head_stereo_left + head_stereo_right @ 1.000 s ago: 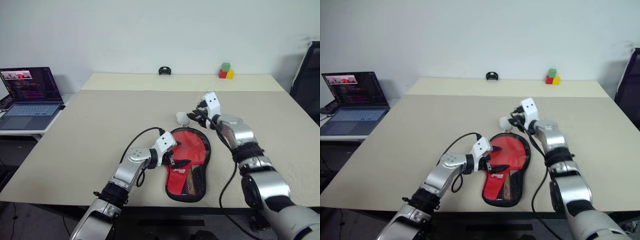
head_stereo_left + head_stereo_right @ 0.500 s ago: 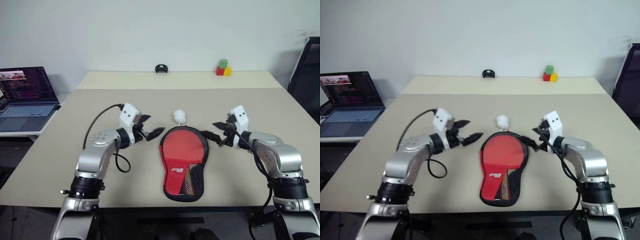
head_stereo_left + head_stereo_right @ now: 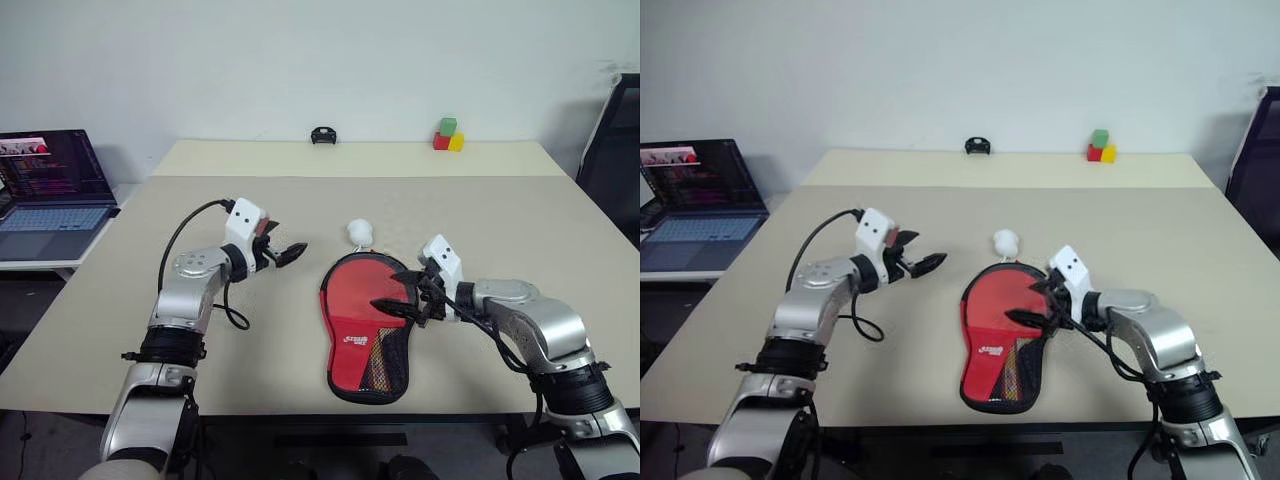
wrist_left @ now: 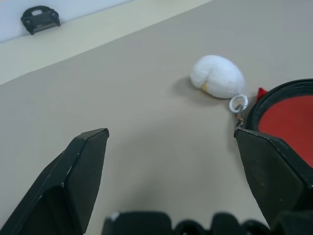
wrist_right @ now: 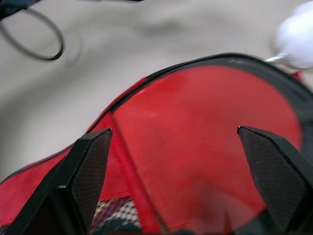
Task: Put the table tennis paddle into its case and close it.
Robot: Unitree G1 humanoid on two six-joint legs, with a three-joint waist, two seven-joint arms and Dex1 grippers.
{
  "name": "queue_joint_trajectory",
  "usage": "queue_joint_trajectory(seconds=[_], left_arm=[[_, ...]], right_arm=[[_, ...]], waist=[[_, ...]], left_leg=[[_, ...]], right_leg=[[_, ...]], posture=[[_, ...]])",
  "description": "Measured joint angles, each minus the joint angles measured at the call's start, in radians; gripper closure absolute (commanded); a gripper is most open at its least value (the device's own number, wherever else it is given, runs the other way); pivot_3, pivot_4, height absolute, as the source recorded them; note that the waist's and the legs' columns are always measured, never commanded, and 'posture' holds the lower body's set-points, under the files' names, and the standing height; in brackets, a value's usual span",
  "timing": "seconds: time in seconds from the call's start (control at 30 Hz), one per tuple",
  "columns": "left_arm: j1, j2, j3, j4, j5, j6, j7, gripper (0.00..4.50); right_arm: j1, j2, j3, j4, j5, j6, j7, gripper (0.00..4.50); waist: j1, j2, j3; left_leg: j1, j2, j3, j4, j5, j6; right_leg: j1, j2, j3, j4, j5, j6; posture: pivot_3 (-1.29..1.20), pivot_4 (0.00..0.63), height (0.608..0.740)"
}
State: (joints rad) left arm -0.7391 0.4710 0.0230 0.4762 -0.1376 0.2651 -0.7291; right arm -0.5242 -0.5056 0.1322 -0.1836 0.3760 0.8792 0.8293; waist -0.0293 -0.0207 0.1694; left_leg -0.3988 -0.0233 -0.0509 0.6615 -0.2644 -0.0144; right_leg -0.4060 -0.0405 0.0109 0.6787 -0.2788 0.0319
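Note:
The red case [image 3: 350,300] lies flat near the table's front edge, with its black zipper edge running round the round head and its mesh pocket [image 3: 378,366] toward me. A white pom-pom [image 3: 358,232] hangs on a ring at the far end of the case. The table tennis paddle is hidden. My left gripper [image 3: 293,254] hovers open to the left of the case, apart from it, holding nothing. My right gripper [image 3: 388,290] is open just above the right side of the case's head [image 5: 205,161], with nothing between its fingers.
An open laptop [image 3: 50,190] sits on a side desk to the left. Coloured blocks [image 3: 445,135] and a small black object [image 3: 322,135] rest at the table's [image 3: 500,220] far edge. A black chair [image 3: 615,150] stands at the right.
My left gripper came off the case's neck and swung up and out to the left. My right gripper opened by the pom-pom, swung out right, then came in over the case's right side.

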Motion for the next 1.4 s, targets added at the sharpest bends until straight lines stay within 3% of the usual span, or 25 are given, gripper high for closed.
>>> queue_joint_trajectory(seconds=[0.4,0.8,1.17,1.4], left_arm=[[-0.106,-0.013,-0.02,0.225,0.065,-0.129,0.001,0.0],[-0.411,-0.178,-0.098,0.773,0.223,-0.324,0.169,0.0],[-0.452,-0.265,-0.089,0.877,0.286,-0.314,0.307,0.0],[-0.475,-0.311,0.03,0.896,0.242,-0.276,0.416,0.0]], right_arm=[[-0.032,0.01,0.072,0.042,-0.042,-0.067,0.0,0.02],[-0.043,0.064,0.127,0.11,-0.111,-0.113,-0.049,0.02],[0.005,0.111,0.127,0.034,-0.116,-0.068,-0.113,0.02],[0.055,0.134,0.124,-0.041,-0.1,-0.016,-0.163,0.02]], waist=[[0.0,-0.006,0.004],[0.003,-0.011,0.007],[0.0,-0.011,0.007],[0.001,-0.011,0.007]], left_leg=[[0.0,0.0,0.0,0.0,0.0,0.0],[-0.002,-0.002,0.001,0.001,0.0,0.0],[-0.002,-0.001,0.001,0.001,0.0,0.0],[-0.002,-0.001,0.001,0.001,0.0,0.0]], right_leg=[[0.0,0.0,0.0,0.0,0.0,0.0],[-0.002,0.0,-0.005,0.0,0.0,0.0],[-0.003,0.0,-0.004,0.002,0.0,0.0],[-0.003,0.0,-0.004,0.002,0.0,0.0]], posture=[[0.0,0.15,0.74],[0.0,0.15,0.74],[0.0,0.15,0.74],[0.0,0.15,0.74]])
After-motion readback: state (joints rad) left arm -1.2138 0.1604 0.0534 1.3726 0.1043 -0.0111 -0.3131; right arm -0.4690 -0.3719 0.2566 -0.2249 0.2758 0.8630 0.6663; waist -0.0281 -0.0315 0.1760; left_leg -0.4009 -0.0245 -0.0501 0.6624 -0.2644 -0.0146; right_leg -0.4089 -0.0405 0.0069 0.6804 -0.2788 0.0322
